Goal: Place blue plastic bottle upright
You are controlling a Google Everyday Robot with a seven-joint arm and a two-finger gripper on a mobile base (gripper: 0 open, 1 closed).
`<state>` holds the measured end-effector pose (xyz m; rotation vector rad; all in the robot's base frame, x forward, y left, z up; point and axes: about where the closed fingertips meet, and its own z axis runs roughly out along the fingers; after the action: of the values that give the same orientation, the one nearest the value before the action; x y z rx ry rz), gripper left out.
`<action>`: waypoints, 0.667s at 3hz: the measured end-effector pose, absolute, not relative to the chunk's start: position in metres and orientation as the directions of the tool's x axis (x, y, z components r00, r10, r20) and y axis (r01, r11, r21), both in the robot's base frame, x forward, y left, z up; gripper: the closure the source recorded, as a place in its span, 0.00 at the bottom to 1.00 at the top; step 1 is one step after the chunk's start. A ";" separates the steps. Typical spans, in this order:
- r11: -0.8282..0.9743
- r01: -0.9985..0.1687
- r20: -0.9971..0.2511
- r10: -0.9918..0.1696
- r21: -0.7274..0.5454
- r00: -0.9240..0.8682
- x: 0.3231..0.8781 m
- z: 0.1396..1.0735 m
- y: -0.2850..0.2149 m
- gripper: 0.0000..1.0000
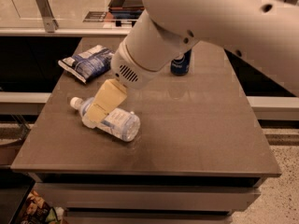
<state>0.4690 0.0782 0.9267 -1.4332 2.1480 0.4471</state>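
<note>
1 bottle (122, 125), lying on its side, tabletop (196, 125) left; end effector (96, 115) over its neck end, open.

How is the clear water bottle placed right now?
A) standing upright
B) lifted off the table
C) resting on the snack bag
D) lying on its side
D: the blue plastic bottle lies on its side on the table, with the gripper over its neck end.
</note>
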 end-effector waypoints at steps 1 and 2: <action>0.387 -0.922 -0.601 -0.738 -0.006 -0.306 0.478 0.911 0.091 0.00; 0.390 -0.919 -0.561 -0.773 -0.052 -0.296 0.483 0.907 0.098 0.00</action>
<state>0.4827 0.0983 0.9073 -1.4472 2.1486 0.3830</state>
